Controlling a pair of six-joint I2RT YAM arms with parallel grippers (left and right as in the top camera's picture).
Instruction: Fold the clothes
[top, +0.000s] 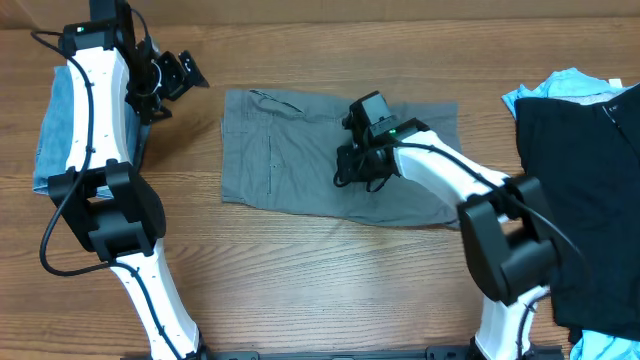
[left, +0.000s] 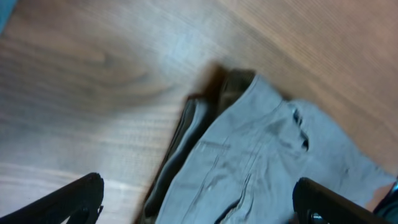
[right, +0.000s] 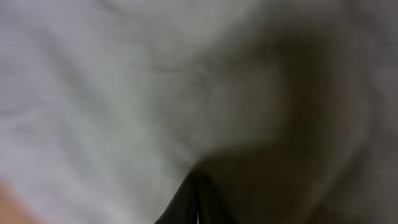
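Note:
The grey shorts (top: 300, 150) lie flat and folded in the middle of the wooden table. My right gripper (top: 358, 170) rests on their middle, shut, its tips down against the cloth. In the right wrist view the shut gripper (right: 196, 199) meets blurred grey fabric (right: 93, 93); whether any cloth is pinched does not show. My left gripper (top: 185, 72) hovers open, up and to the left of the shorts and apart from them. In the left wrist view its fingers (left: 74, 199) stand wide, holding nothing, with the shorts' (left: 267, 162) folded edge lying below.
A black garment (top: 590, 180) covers the right edge of the table, with a light-blue garment (top: 560, 85) behind it. A blue denim piece (top: 60, 120) lies at the far left under my left arm. Bare wood (top: 320, 280) runs along the front.

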